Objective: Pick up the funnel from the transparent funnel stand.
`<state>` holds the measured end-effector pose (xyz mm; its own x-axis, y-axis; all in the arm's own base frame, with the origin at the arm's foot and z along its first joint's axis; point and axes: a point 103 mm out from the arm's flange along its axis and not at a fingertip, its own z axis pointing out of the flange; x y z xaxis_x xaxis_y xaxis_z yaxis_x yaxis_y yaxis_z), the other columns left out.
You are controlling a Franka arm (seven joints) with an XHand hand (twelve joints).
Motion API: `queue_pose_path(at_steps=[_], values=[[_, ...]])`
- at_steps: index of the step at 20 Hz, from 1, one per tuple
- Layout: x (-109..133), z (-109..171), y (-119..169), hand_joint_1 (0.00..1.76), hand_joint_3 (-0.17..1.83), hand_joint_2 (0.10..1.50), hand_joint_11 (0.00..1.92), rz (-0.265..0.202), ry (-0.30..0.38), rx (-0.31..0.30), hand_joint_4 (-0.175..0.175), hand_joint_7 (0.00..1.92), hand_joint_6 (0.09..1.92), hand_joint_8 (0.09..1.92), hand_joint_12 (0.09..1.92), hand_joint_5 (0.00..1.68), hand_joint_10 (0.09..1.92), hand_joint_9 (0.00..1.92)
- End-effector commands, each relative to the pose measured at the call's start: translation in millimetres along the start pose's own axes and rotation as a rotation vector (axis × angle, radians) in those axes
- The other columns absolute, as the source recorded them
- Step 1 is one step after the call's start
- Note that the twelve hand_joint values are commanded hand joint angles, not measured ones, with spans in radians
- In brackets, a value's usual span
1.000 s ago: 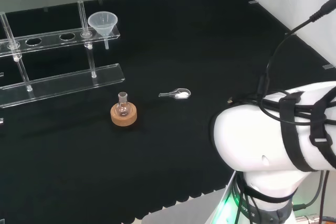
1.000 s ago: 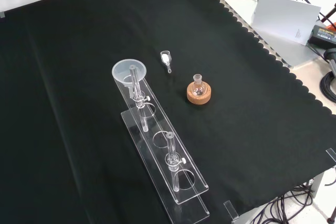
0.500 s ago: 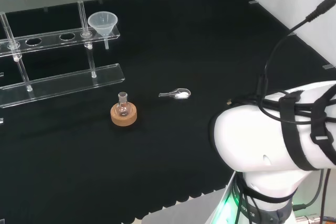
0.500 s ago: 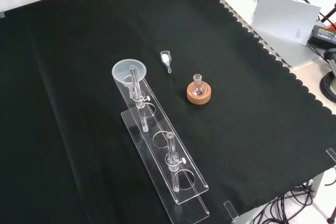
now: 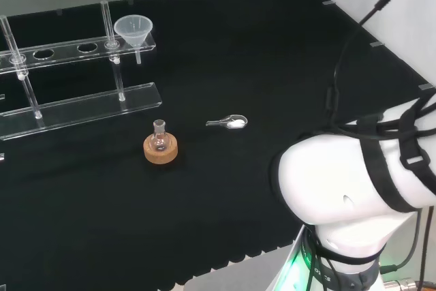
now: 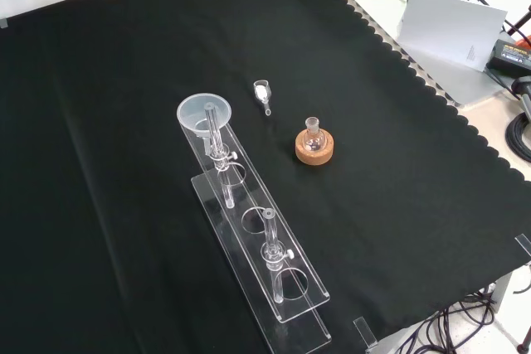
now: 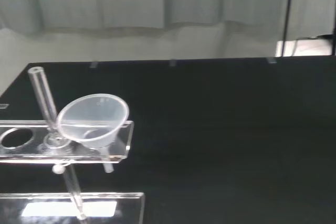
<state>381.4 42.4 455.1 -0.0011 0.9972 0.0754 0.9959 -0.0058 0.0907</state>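
1. Whether the hand's fingers are apart or together cannot be told from these views; the arm's white link stands at the right of the head view, wrapped with black cables.
2. The funnel sits in the end hole of the upper shelf of the transparent funnel stand, mouth up, its short stem hanging below the shelf.
3. In the head view the funnel is at the right end of the funnel stand, just beside a clear upright post.
4. In the front view the funnel is at the far end of the stand.
5. A small round-bottom flask rests upright on a cork ring, near the stand.
6. A small spoon with white powder lies on the black cloth, near the flask.
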Motion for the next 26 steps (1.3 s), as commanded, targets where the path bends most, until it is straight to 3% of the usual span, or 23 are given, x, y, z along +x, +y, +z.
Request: queue_pose_path(at_steps=[1,12,26], values=[[34.1,5.8,25.3,0.37,0.10,0.65,0.00,-0.098,0.058,-0.062,0.049,0.00,0.09,0.09,0.09,0.00,0.09,0.00],[84.3,54.9,72.6,0.38,0.09,0.64,0.00,-0.124,0.037,-0.006,0.040,0.03,0.09,0.09,0.09,0.00,0.09,0.00],[76.7,113.4,118.4,0.40,0.09,0.66,0.03,-0.120,0.044,0.045,0.027,0.03,0.09,0.09,0.09,0.00,0.09,0.00]])
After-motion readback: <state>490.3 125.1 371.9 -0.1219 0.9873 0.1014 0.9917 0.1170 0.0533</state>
